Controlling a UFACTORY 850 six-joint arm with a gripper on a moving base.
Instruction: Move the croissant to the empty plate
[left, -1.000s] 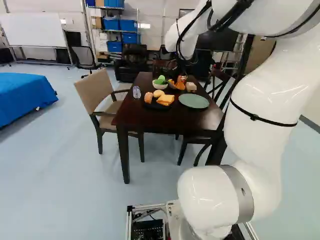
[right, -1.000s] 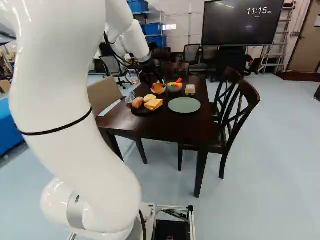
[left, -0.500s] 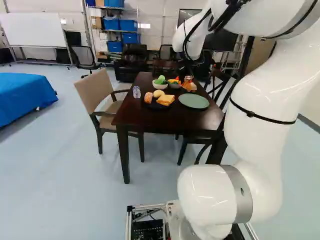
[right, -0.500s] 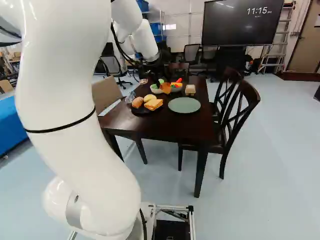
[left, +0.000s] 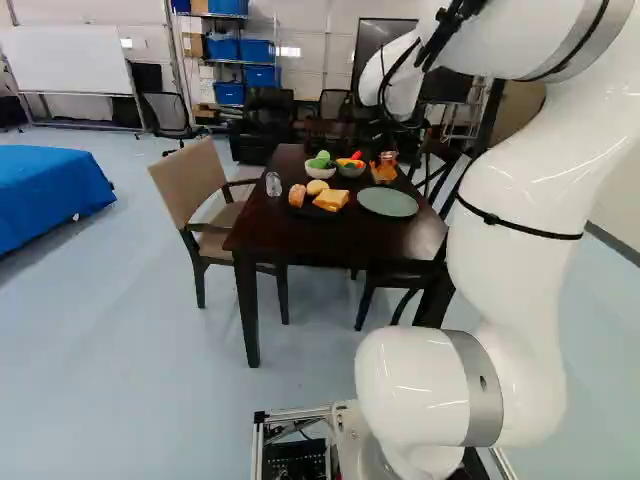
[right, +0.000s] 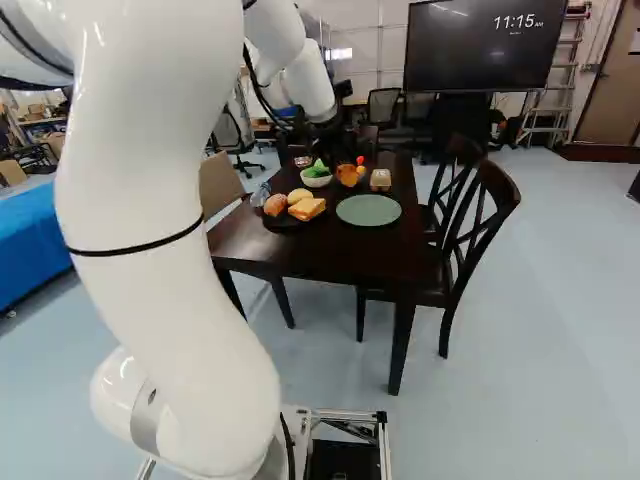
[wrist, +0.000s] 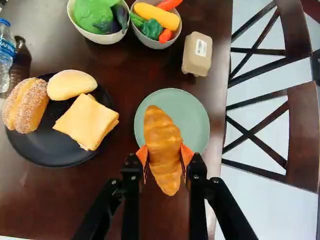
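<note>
Looking from the left, I'm seeing a blue-covered table (left: 45, 195), then a tan chair (left: 183, 185) that's standing beside the dark table (left: 265, 225). On that dark table a clear bottle (left: 273, 184) is standing just beside the black plate (wrist: 50, 160), which is holding a sugary roll (wrist: 30, 102), a round bun (wrist: 70, 84) and a cheese sandwich (wrist: 87, 120). Farther from the robot, a pale bowl (left: 321, 173) of green pieces is sitting close to a grey bowl (left: 351, 172) of yellow, red and green vegetables.

Next, up in the air, the claw (left: 385, 160) is clamping the croissant (wrist: 165, 150), its orange pads (wrist: 142, 156) pressing from both sides. Seen from the wrist, the croissant is partly covering the green plate (wrist: 195, 120), which is lying on the dark table with nothing resting on it. A small egg carton (right: 380, 178) is sitting beyond that plate, and dark chairs (right: 485, 220) are standing along the table's right side. At the right of the left base view, the white arm (left: 520, 170) is rising and reaching over.
</note>
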